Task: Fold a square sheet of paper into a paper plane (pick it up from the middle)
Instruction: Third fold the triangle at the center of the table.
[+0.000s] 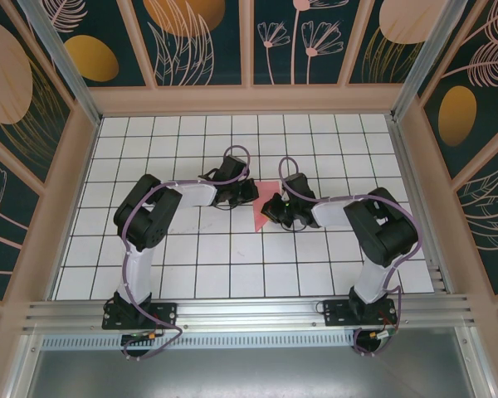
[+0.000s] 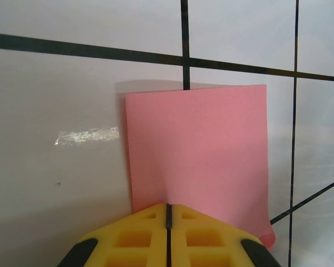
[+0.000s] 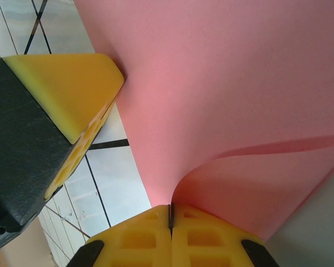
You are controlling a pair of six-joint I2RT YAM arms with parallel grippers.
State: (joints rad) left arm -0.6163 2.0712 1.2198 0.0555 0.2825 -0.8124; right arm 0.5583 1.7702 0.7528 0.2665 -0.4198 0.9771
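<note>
The square sheet of paper [image 1: 260, 212] is plain pink and hangs between my two grippers at the middle of the gridded floor. My left gripper [image 1: 250, 192] is shut on its left edge. In the left wrist view the sheet [image 2: 197, 150] stretches away from the shut yellow fingertips [image 2: 168, 207] and casts a shadow on the tiles. My right gripper [image 1: 275, 208] is shut on the opposite edge. In the right wrist view the sheet [image 3: 222, 83] curls up out of the shut jaws [image 3: 170, 210], with a second layer bending over. The left gripper's yellow finger [image 3: 72, 78] touches the sheet there.
White floor with a black grid [image 1: 199, 265] lies all round the arms. Wooden-framed patterned walls [image 1: 249, 98] close in the back and sides. An aluminium rail [image 1: 249, 313] carries both arm bases at the near edge. A shiny strip of tape [image 2: 86, 135] lies on a tile.
</note>
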